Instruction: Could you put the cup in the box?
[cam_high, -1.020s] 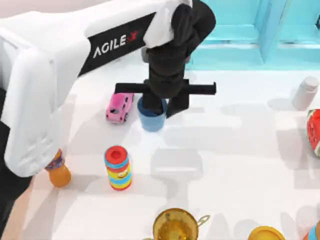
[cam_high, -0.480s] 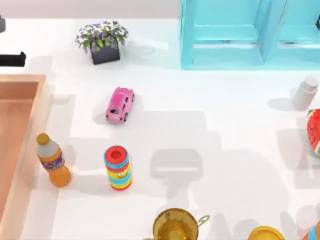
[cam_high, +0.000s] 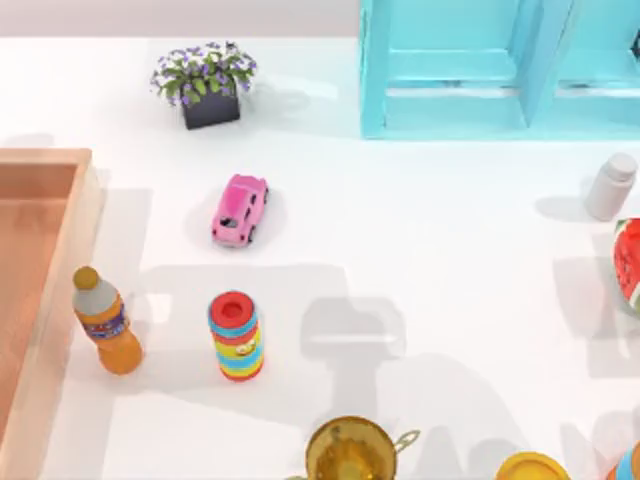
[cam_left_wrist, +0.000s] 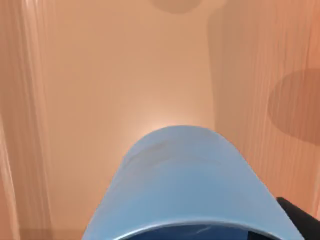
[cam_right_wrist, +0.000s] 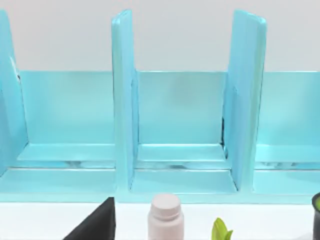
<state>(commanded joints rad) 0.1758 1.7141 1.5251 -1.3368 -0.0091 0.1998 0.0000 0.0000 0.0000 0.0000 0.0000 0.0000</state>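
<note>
blue cup (cam_left_wrist: 185, 185) above the wooden box (cam_left_wrist: 125, 75) floor

Box (cam_high: 40, 290) at the bench's (cam_high: 440, 300) left edge, bottle (cam_high: 105, 322) just beside its right wall. Stacked ring toy (cam_high: 236, 337) right of the bottle, toy car (cam_high: 240, 209) behind that, potted plant (cam_high: 205, 82) farther back. Cabinet (cam_high: 500, 70) along the back, right of the plant. White jar (cam_high: 609, 186) near the right edge. Trophy cup (cam_high: 350, 450) at the front. Cup (cam_left_wrist: 190, 185) above the box floor (cam_left_wrist: 125, 75) in the left wrist view.
</note>
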